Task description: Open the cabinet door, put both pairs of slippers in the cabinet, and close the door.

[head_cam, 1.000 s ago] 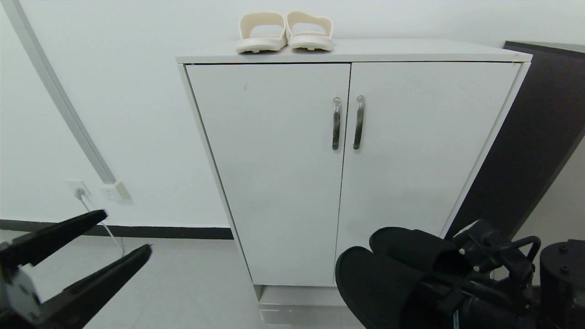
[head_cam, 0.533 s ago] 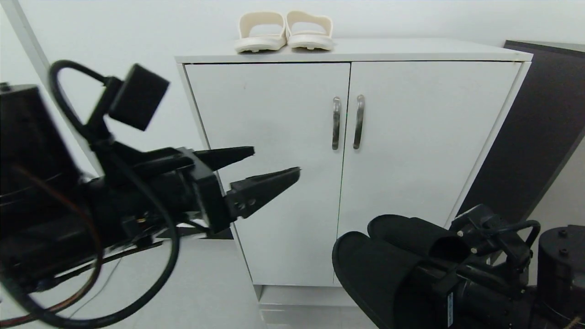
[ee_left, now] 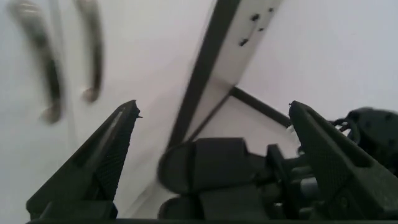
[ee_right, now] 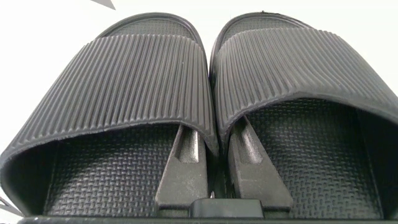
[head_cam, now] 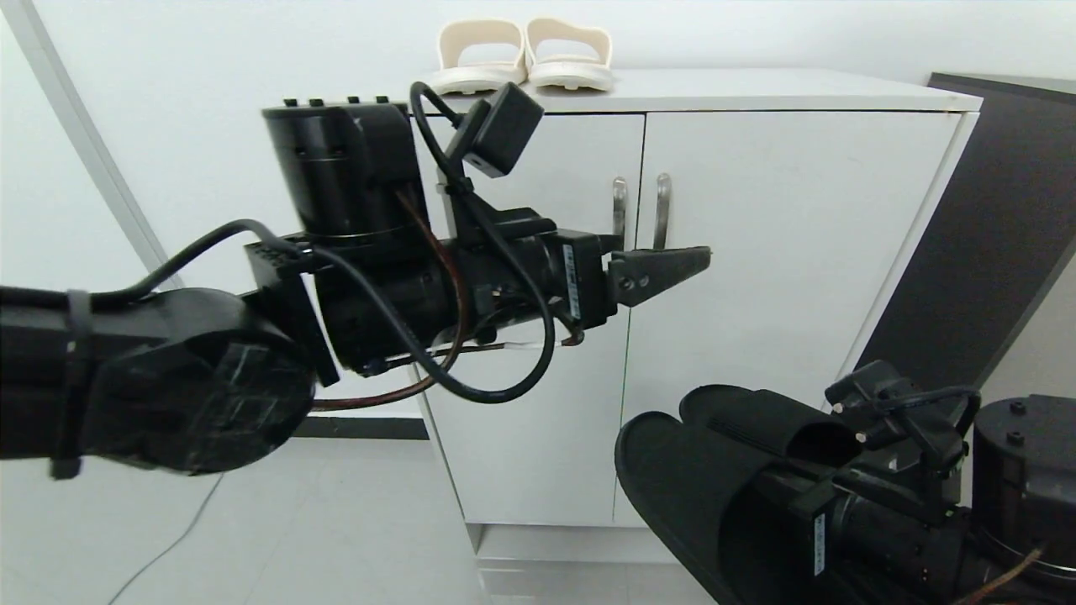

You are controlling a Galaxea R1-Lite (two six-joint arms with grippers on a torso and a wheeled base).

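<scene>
Handles [head_cam: 619, 206] stand upright just beyond your open left claw [head_cam: 672, 267], the nearer arm. Your right claw [ee_right: 214, 134], lower down, grips the black slippers [head_cam: 714, 470] together.

A plain indoor room, like a home entryway: a white two-door laminate cabinet [head_cam: 756, 252] with curved metal handles [head_cam: 662, 210] stands against a bare white wall [head_cam: 168, 126]. Cream rubber slippers [head_cam: 565, 74] sit on its top. Pale grey floor [head_cam: 336, 521] and a black skirting strip [head_cam: 361, 427] lie to its left.

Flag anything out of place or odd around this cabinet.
Nothing damaged or spilled. The cream slippers sit on top of the cabinet, whose doors are shut; the black slippers hang clamped in the right gripper.
</scene>
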